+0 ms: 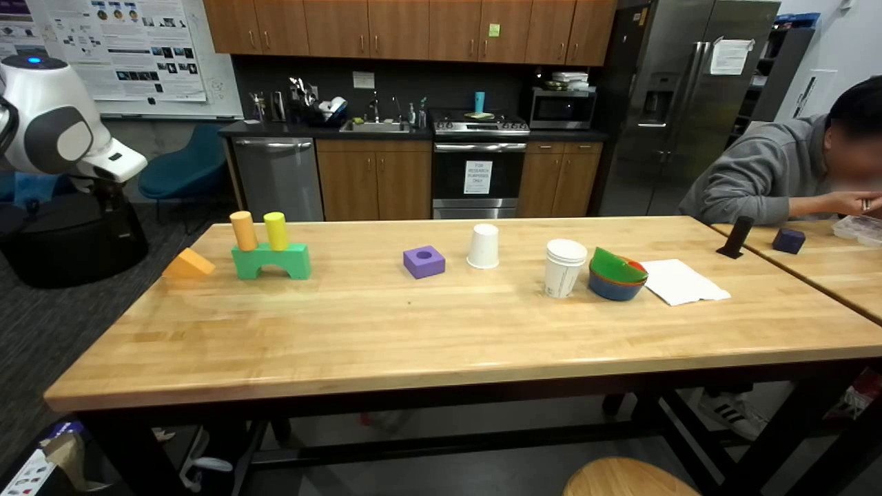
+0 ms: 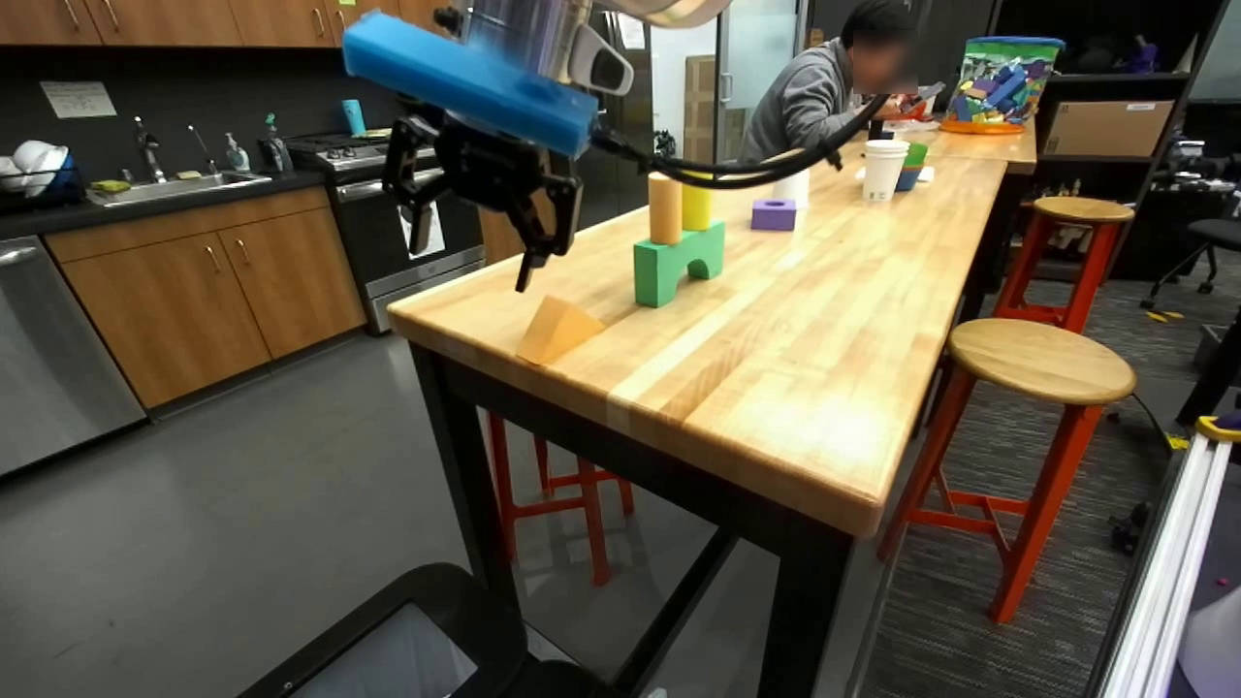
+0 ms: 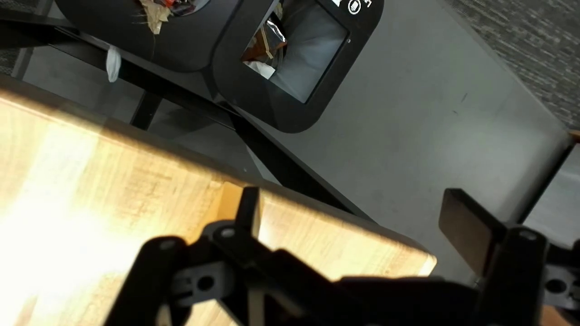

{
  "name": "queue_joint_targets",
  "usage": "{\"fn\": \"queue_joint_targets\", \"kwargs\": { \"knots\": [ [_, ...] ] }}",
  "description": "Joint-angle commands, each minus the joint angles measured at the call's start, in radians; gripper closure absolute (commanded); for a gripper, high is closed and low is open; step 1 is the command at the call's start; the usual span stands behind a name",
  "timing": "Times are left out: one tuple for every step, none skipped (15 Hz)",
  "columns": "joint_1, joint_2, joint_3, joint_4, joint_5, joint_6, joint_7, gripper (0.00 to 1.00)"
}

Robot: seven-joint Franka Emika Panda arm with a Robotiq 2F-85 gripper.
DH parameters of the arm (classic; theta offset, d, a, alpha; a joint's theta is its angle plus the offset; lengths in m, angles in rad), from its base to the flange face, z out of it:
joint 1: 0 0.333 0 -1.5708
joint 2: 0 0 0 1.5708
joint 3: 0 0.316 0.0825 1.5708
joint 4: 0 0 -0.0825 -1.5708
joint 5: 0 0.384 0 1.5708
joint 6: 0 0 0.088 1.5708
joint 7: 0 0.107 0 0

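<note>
Close up, the black gripper (image 3: 353, 217) has two fingers (image 3: 464, 235) spread wide and holds nothing. Below, near one finger, one orange wedge (image 2: 557, 332) lies on the wooden tabletop (image 1: 344, 337), with kitchen cupboards (image 1: 344, 176) behind it. Farther off are one green bridge block (image 1: 271, 254) with two round blocks (image 1: 276, 233) on it, one purple block (image 1: 425, 266), one upside-down cup (image 1: 484, 246), some stacked cups (image 1: 563, 270), and one blue bowl (image 1: 615, 288) holding a green bowl (image 1: 610, 267).

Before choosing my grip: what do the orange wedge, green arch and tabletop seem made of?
Orange wedge: matte, no visible grain; perhaps foam, possibly painted wood. Green arch: similarly matte, uniform colour; likewise foam or painted wood. Tabletop: wood, by its grained strips; bright reflections suggest a glossy finish.
</note>
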State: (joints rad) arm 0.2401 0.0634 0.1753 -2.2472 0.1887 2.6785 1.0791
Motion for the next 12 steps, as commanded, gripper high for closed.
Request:
{"fn": "queue_joint_targets", "kwargs": {
  "knots": [
    [-0.006, 0.0, 0.006, 0.0, 0.002, -0.001, -0.003, 0.0],
    [-0.006, 0.0, 0.006, 0.0, 0.002, -0.001, -0.003, 0.0],
    [-0.007, 0.0, 0.006, 0.0, 0.002, -0.001, -0.003, 0.0],
    [-0.007, 0.0, 0.006, 0.0, 0.002, -0.001, -0.003, 0.0],
    [-0.007, 0.0, 0.006, 0.0, 0.002, -0.001, -0.003, 0.0],
    [-0.006, 0.0, 0.006, 0.0, 0.002, -0.001, -0.003, 0.0],
    [-0.007, 0.0, 0.006, 0.0, 0.002, -0.001, -0.003, 0.0],
    [-0.007, 0.0, 0.006, 0.0, 0.002, -0.001, -0.003, 0.0],
    [-0.007, 0.0, 0.006, 0.0, 0.002, -0.001, -0.003, 0.0],
    [-0.007, -0.002, 0.005, -0.002, 0.001, -0.003, -0.003, 0.0],
    [-0.008, -0.006, 0.003, -0.007, -0.005, -0.004, 0.006, 0.0],
    [-0.01, -0.009, -0.001, -0.013, -0.011, -0.008, 0.018, 0.0]
  ]
}}
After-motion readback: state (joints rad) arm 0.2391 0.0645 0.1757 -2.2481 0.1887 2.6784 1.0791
